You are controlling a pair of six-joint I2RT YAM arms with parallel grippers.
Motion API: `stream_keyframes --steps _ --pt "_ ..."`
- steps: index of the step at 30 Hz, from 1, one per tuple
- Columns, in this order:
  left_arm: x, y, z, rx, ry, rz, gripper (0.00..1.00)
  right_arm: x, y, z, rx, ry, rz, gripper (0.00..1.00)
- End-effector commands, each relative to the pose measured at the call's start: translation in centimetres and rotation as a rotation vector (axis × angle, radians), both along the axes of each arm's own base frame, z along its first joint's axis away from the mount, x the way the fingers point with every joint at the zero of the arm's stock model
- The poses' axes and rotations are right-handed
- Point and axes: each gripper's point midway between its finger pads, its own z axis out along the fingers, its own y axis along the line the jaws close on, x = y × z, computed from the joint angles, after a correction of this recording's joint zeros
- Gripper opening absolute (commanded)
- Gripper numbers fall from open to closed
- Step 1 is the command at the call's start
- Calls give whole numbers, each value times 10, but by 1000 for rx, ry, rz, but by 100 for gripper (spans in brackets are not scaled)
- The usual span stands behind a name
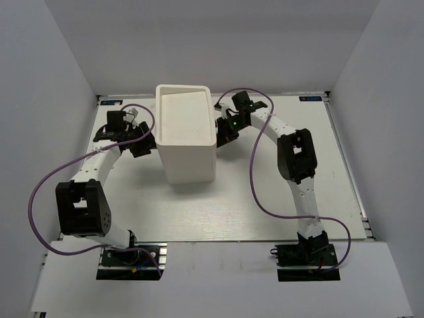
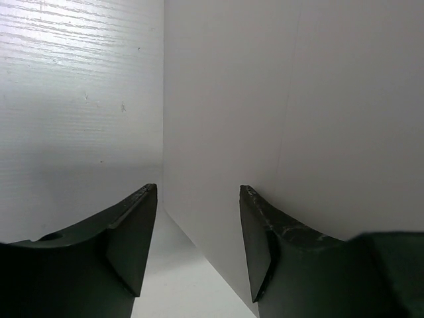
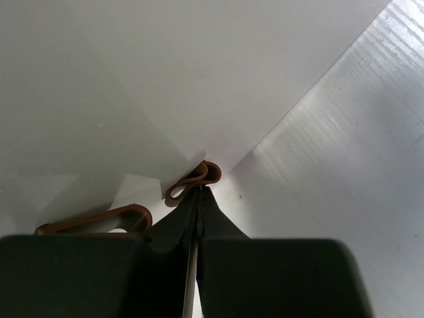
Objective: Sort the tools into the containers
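Note:
The tall white bin (image 1: 189,156) stands in the middle of the table, with only white showing in its open top. No tools and no smaller narrow bin are in view. My left gripper (image 1: 142,142) is open and empty at the bin's left side. In the left wrist view my left gripper (image 2: 199,192) has the bin's upright corner (image 2: 298,99) between its jaws. My right gripper (image 1: 224,134) is at the bin's right side. In the right wrist view my right gripper (image 3: 199,189) is shut, tips low at the foot of the bin wall (image 3: 232,66).
A folded brown rubber band (image 3: 202,175) lies right at my right gripper's tips against the bin; I cannot tell whether it is pinched. A second brown rubber band (image 3: 99,220) lies to its left. White walls enclose the table on three sides.

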Motion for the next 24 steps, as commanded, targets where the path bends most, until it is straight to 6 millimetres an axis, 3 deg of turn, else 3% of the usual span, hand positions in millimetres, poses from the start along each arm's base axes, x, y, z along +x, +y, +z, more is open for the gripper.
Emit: stream_keyframes --steps 1,2,4,5,6,7,8,9,10,11,12,13,14,15,17,18,19,21,23,24 --pt "2 -23 23 -73 -44 -84 63 -12 37 39 162 -1 65 0" --pt "2 -16 14 -38 -15 -53 65 -12 36 43 160 -7 61 0" --pt "4 6 15 8 20 50 72 -9 29 36 113 -25 36 0" --pt "1 27 16 94 56 167 76 -1 20 32 66 -58 0 0" --pt "-2 41 20 133 67 229 83 1 6 29 0 -90 -41 8" --pt "-5 49 32 161 45 271 86 9 -5 25 -44 -140 -59 28" --pt "-8 72 41 211 38 368 87 16 -26 28 -118 -223 -90 54" --pt "-10 79 52 238 9 398 89 24 -43 23 -188 -267 -129 62" --pt "-16 99 77 293 -56 478 91 43 -62 29 -227 -385 -204 78" --pt "-19 105 87 307 -86 516 93 37 -84 5 -324 -389 -241 91" --pt "-22 110 102 324 -123 544 93 39 -90 20 -318 -446 -266 91" --pt "-26 117 115 352 -159 571 93 38 -102 20 -320 -480 -294 91" --pt "-24 119 131 369 -227 554 94 38 -110 22 -338 -488 -319 91" --pt "-29 112 155 357 -325 522 94 40 -122 36 -346 -509 -362 91" --pt "-33 92 172 314 -442 403 99 38 -141 40 -451 -499 -445 91" --pt "-30 85 193 325 -562 332 99 29 -151 39 -496 -452 -465 91" --pt "-43 66 205 286 -645 230 99 29 -154 54 -496 -463 -504 91" --pt "-52 57 213 291 -705 160 99 12 -167 58 -517 -456 -516 91" --pt "-58 50 206 274 -690 114 99 4 -172 86 -459 -548 -540 91" --pt "-63 47 202 268 -680 104 99 -7 -175 75 -467 -548 -515 91"
